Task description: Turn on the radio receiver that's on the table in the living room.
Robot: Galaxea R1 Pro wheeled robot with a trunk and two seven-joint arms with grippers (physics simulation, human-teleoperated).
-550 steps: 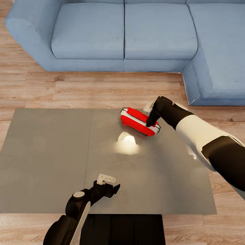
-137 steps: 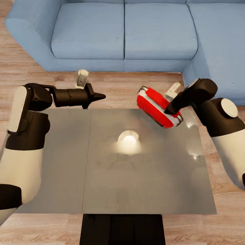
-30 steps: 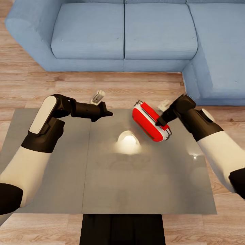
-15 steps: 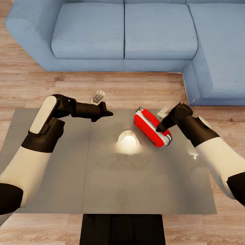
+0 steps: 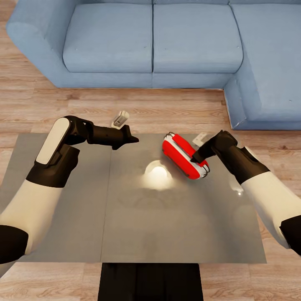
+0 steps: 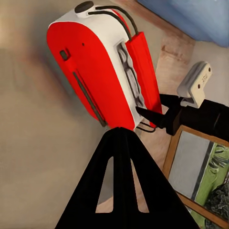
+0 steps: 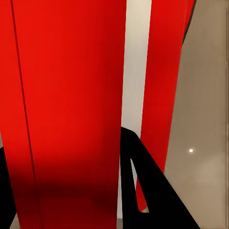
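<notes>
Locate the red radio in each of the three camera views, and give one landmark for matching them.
Head view: the small red portable radio with white trim sits right of centre, over the glossy grey table.
Left wrist view: upper centre, beyond the left hand.
Right wrist view: close up, across most of the picture.
Shared landmark: the right hand closed on the radio.

Blue sofa (image 5: 152, 42); wood plank floor (image 5: 125, 110)

Radio receiver (image 5: 184, 155): bright red, white trim, black wire handle. Right gripper (image 5: 195, 159) clamping it: black. Left gripper (image 5: 133, 140): black. Table (image 5: 138, 217) beneath both: glossy grey. Sofa (image 5: 167, 42) beyond: pale blue. Floor (image 5: 50, 108): light wood planks.
</notes>
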